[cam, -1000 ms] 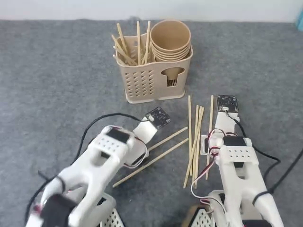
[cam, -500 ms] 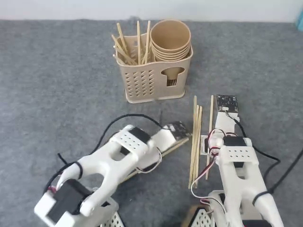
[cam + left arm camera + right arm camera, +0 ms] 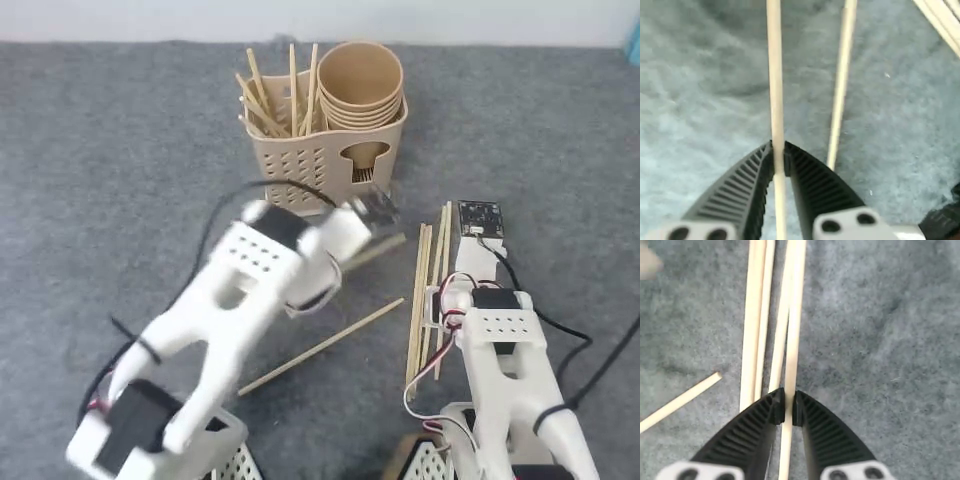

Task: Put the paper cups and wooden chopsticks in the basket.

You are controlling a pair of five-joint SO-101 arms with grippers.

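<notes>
A beige perforated basket [image 3: 300,175] stands at the back, with stacked paper cups [image 3: 360,80] in one side and several chopsticks [image 3: 275,95] upright in the other. My left gripper [image 3: 372,215] hangs just in front of the basket. In the left wrist view it [image 3: 778,150] is shut on one chopstick [image 3: 774,75], which is lifted above the carpet. My right gripper [image 3: 785,397] rests low on the carpet, shut on a chopstick [image 3: 792,315] from the bundle [image 3: 425,290]. One loose chopstick [image 3: 320,347] lies diagonally between the arms.
Grey carpet [image 3: 120,200] covers the table. The right arm [image 3: 500,340] lies along the bundle's right side. More chopsticks [image 3: 757,315] lie beside the held one in the right wrist view. White arm bases sit at the near edge.
My left arm has risen and swung from the near carpet toward the basket, carrying one chopstick. The bundle on the carpet shifted slightly. The right arm stayed put.
</notes>
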